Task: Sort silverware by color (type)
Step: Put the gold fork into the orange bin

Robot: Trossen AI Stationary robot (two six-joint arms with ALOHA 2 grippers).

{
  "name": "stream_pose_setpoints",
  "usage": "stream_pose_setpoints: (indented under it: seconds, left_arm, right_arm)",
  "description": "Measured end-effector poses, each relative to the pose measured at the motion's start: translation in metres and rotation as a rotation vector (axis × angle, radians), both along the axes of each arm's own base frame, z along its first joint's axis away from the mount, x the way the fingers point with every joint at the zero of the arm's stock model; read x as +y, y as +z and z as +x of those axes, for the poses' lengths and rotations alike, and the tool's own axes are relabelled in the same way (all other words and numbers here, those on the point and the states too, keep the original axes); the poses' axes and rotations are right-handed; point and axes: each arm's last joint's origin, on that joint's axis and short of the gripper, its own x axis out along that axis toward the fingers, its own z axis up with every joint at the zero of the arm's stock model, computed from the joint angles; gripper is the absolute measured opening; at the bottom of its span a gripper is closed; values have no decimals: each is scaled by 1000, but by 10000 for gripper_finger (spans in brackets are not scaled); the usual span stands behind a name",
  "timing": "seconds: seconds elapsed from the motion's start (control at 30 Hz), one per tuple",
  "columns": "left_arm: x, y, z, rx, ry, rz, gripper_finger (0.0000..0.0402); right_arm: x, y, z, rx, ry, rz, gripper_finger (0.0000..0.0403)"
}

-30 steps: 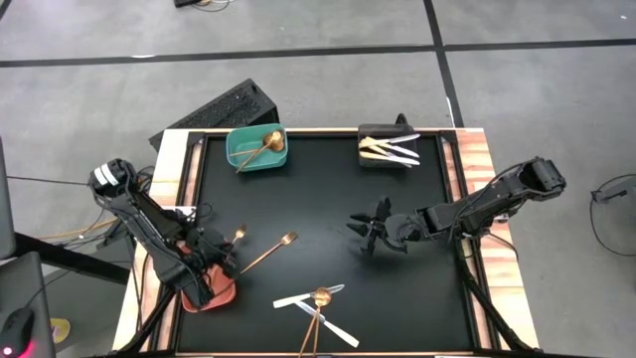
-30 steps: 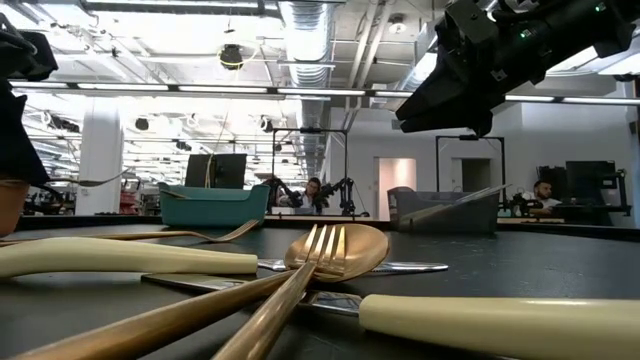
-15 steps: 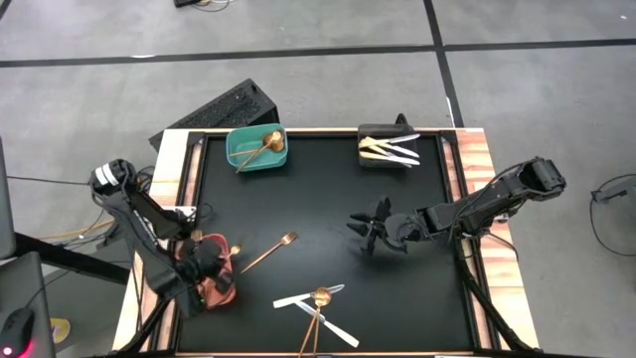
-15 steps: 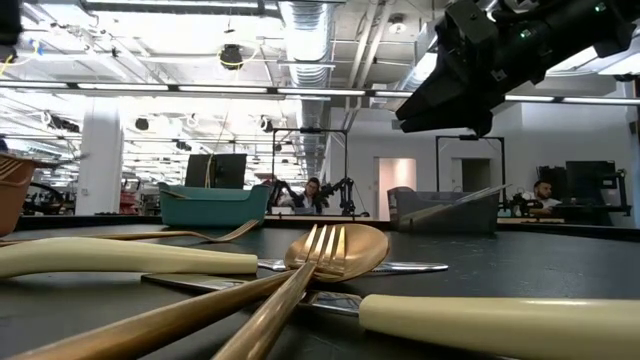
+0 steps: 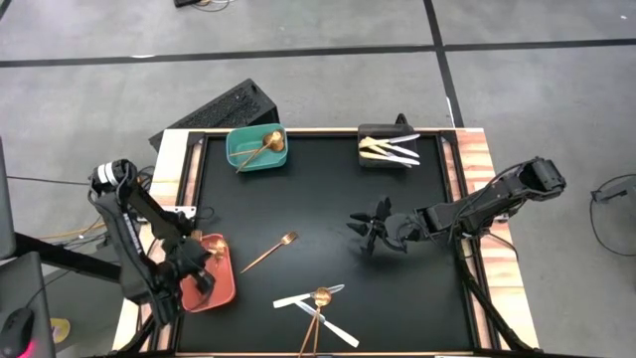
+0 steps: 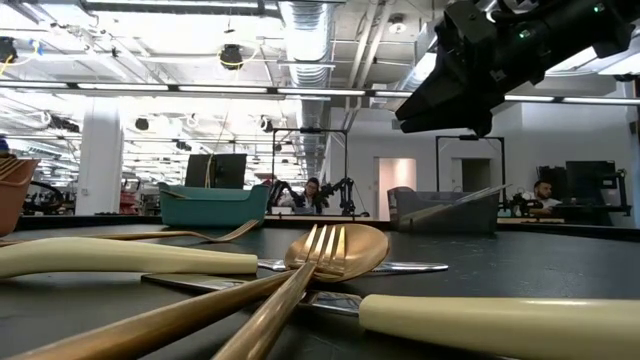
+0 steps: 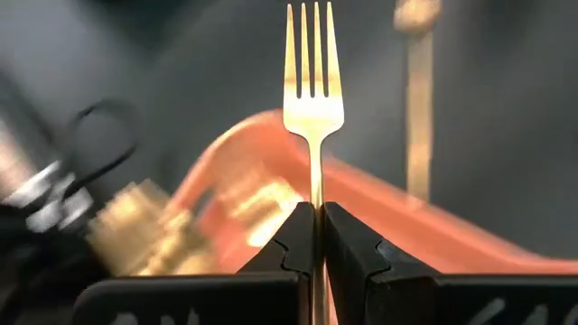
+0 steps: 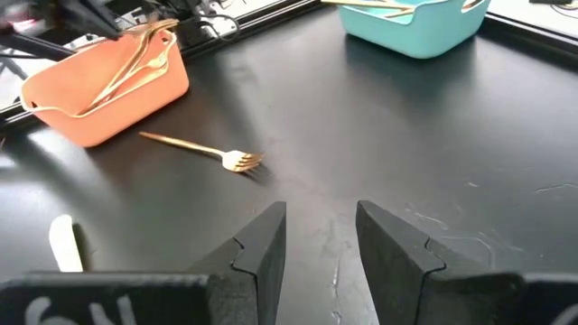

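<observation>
Your left gripper (image 7: 316,236), angled over the salmon plastic bin (image 5: 211,288), pinches a gold metal fork (image 7: 312,99); your right gripper (image 8: 321,239) hovers open.

Three bins sit on the black table: one teal bin (image 5: 257,149); one black bin (image 5: 383,145); one salmon bin (image 5: 209,286); two gold forks lie loose on the mat; two robot arms; two people show in the room behind.

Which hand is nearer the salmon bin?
Left. The left hand is over the salmon bin, shut on a gold fork. The right hand hovers open mid-table, well away.
</observation>
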Motion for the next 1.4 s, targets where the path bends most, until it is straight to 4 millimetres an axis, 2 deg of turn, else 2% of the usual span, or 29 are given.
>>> stream_pose_setpoints:
  seconds: [0.17, 0.4, 0.73, 0.9, 1.2, 1.3, 1.4]
  left_arm:
    - [8, -9, -2, 144, 96, -7, 0]
    - [13, -21, 11, 138, 176, -61, 0]
    - [17, -23, 26, 162, 270, -149, 5]
    - [19, -22, 32, 83, 281, -135, 44]
    - [19, -22, 34, 60, 279, -137, 128]
    - [20, -22, 35, 33, 216, -89, 145]
    - [19, -17, 42, -86, 106, -4, 150]
  right_arm:
    - [0, 0, 0, 0, -2, 0, 155]
    - [0, 0, 0, -1, -3, 1, 155]
    - [0, 0, 0, -5, -6, 1, 155]
    - [0, 0, 0, -4, -4, 1, 155]
    - [0, 0, 0, -1, -2, -1, 155]
    - [0, 0, 0, -1, -2, -1, 155]
    - [0, 0, 0, -2, -1, 3, 155]
